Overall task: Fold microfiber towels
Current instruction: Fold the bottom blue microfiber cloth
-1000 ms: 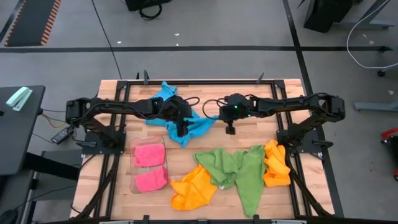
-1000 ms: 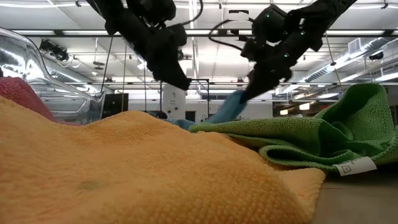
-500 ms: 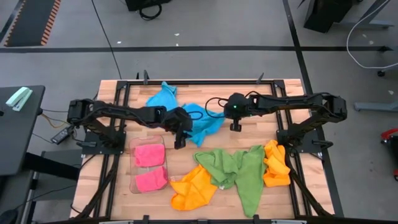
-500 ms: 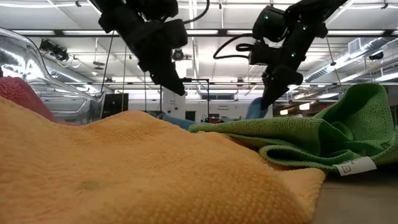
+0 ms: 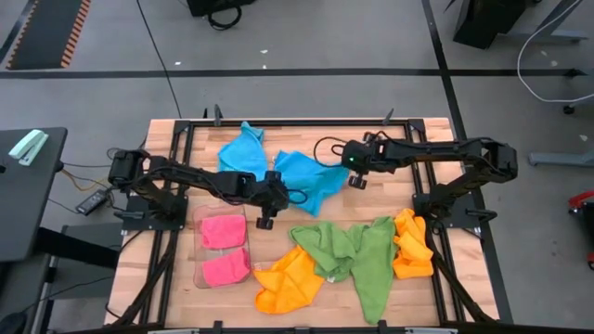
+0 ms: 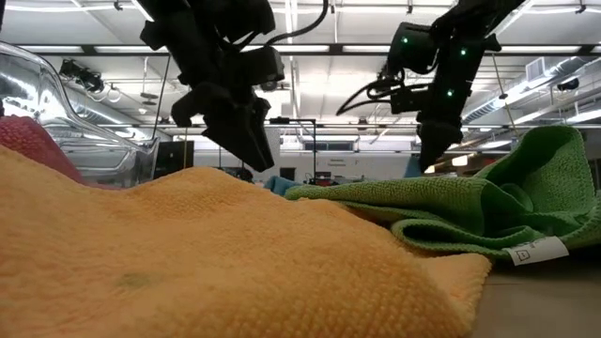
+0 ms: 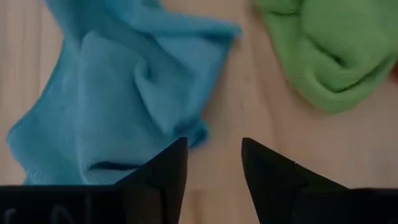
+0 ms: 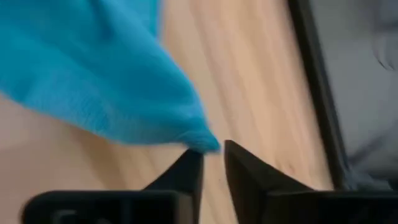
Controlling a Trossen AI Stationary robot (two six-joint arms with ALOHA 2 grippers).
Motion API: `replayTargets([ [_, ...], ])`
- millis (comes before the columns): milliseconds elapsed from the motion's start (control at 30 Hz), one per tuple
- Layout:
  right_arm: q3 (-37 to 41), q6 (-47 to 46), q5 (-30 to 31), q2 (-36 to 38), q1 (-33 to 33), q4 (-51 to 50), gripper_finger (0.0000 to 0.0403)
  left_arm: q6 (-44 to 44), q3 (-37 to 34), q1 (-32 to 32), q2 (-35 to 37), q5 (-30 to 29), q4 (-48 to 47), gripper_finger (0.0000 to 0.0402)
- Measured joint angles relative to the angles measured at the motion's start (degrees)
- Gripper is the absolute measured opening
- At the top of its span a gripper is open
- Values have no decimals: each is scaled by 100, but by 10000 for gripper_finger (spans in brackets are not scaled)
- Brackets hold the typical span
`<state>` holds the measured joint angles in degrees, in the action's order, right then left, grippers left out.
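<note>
on the wooden bench a sky-blue towel lies crumpled near the centre, with a second blue towel just at its 10 o'clock, toward the far edge. the left gripper sits low at the 7 o'clock corner of the central blue towel; in the left wrist view its jaws stand apart with bare wood showing between them, released and grasping nothing, one fingertip just beside the cloth's edge. the right gripper is at the towel's 3 o'clock side; in the right wrist view its jaws stand slightly apart, a corner of the blue cloth hanging just at the fingertip, and i cannot tell whether it touches. a green towel lies rumpled at the 5 o'clock side of the blue one, with an orange towel at its 8 o'clock and another orange towel at its 3 o'clock, both touching it. two pink towels rest folded inside a clear tray at the 7 o'clock side of the left gripper.
</note>
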<state>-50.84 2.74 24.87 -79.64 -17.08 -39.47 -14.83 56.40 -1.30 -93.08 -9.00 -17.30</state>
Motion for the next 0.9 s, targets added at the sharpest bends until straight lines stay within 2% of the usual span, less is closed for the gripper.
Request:
replayTargets([
  [167, 1, -256, 168, 0, -98, -160, 153, -62, 0, 100, 0, -66, 49, 147],
  [267, 0, -307, 168, 0, -93, -167, 193, 227, 0, 194, -5, -100, 103, 141],
  [400, -3, -332, 168, 0, 14, -172, 230, 376, -4, 201, -119, -65, 73, 137],
  [600, -325, -518, 374, 21, 166, -479, 242, 220, 2, 5, -491, 33, 456, 143],
  [767, -574, -562, 424, 118, 320, -577, 237, 484, -1, -15, -786, 13, 779, 149],
  [900, -611, -494, 494, 316, 463, -474, 237, 539, -2, -11, -924, -316, 923, 140],
])
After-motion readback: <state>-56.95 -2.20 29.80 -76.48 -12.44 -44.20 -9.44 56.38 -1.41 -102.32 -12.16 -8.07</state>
